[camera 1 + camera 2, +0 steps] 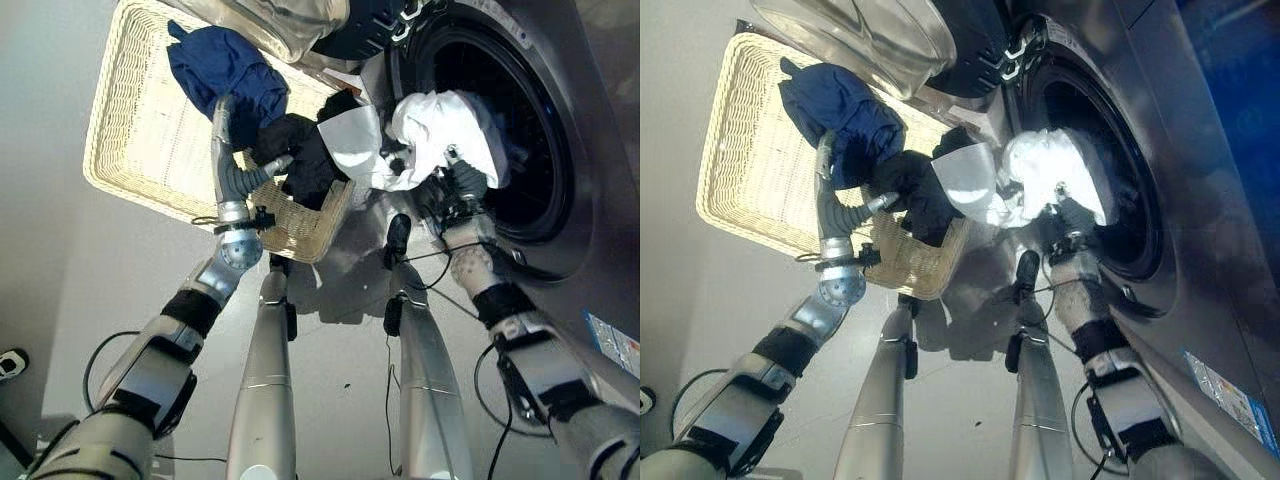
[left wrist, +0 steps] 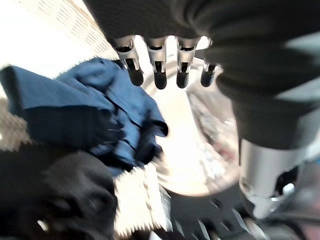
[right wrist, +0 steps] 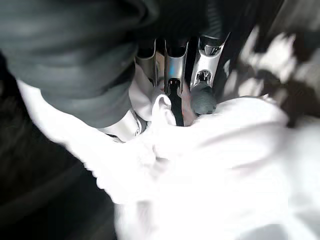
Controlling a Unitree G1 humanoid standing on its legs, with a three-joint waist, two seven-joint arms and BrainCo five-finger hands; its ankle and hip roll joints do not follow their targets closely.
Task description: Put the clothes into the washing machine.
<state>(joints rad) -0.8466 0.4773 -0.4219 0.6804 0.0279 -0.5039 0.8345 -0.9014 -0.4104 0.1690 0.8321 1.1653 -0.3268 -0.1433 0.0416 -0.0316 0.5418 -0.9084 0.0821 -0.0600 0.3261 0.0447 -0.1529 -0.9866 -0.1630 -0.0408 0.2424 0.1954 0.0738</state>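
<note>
The right hand point(image 1: 462, 183), right of centre in the left eye view, has its fingers point(image 3: 202, 75) curled into a white garment point(image 1: 440, 135) and grips it at the dark mouth of the washing machine point(image 1: 545, 150) in the upper right; part of the cloth lies over the door rim, part hangs outside toward the centre. The left hand point(image 1: 262, 172), at centre left, reaches over the near edge of the wicker basket point(image 1: 130, 150) with fingers point(image 2: 159, 75) straight and relaxed, holding nothing. Just beside it lies a black garment point(image 1: 300, 155) on the basket's right corner, and a blue garment point(image 1: 225, 70) rests in the basket toward the upper left.
</note>
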